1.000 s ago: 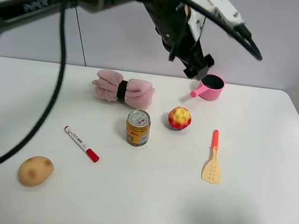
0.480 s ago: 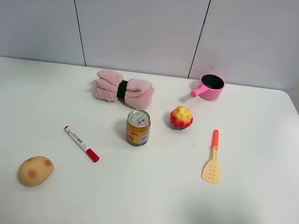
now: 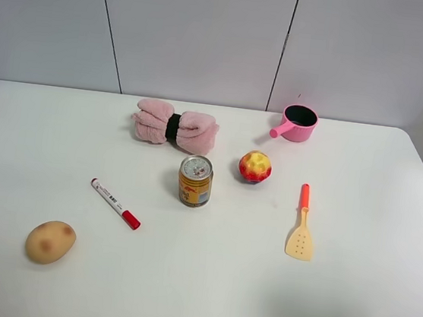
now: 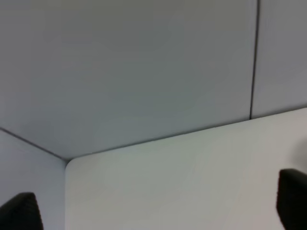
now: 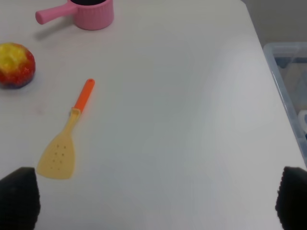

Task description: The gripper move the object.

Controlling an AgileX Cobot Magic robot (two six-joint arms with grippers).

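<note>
Object [image 3: 255, 166] sat on desk [image 3: 348, 296] just right of can [image 3: 194, 180], apart from it. Left tool [image 4: 153, 211] and right tool [image 5: 156, 203] spread wide, both empty.

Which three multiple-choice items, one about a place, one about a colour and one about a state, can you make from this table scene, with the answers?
1. Where does the toy fruit lie?
A. between the can and the pink pot
B. beside the potato
C. inside the pot

2. What colour is the handle of the spatula?
A. green
B. orange
C. blue

3. How does the can stand?
A. on its side
B. upside down in the pot
C. upright on the table

Answers: 1 A, the high view shows the fruit to the right of the can and in front of the pot. 2 B, the handle is orange above a yellow blade. 3 C, its round top faces up.
</note>
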